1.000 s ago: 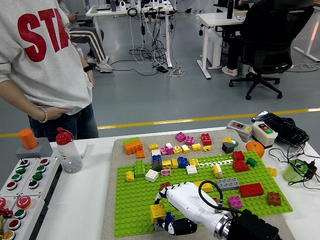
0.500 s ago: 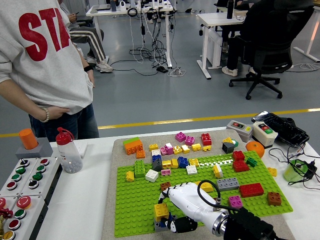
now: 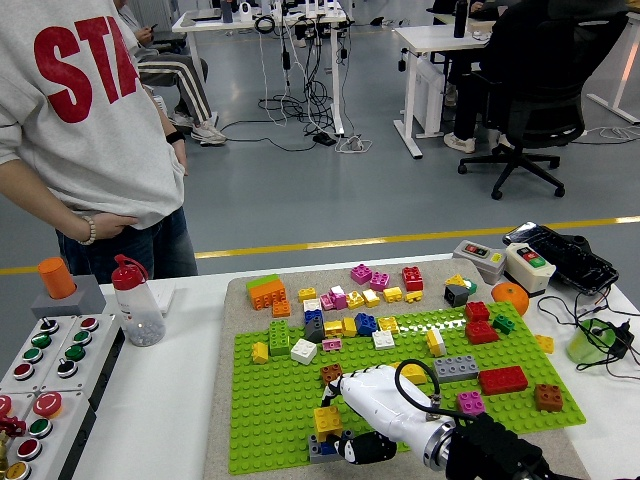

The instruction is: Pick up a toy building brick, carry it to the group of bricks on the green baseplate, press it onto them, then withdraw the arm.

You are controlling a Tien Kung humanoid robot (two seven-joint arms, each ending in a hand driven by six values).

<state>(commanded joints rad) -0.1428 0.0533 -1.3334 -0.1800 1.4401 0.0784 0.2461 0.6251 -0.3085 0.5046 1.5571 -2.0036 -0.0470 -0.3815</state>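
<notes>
While the white table carries much clutter, the widest thing on it is the green baseplate, lying on a tan mat with loose bricks scattered over its far half and along the mat's far edge. At the far left a person stands with a hand tucked at the hip, touching nothing. On the table's left sit a button panel and a clear bottle; at the far right, switch boxes and an orange. Entering from the near right, the right hand lies low over the plate's near edge, its white fingers curled around a yellow brick, which rests on or just above a small dark group of bricks at the plate's near edge; whether it is seated I cannot tell. Such a brick is likely light, rigid and smooth-sided, so it is best pinched across opposite flat faces, leaving the studs clear. No container holds anything relevant here. No left arm shows.
</notes>
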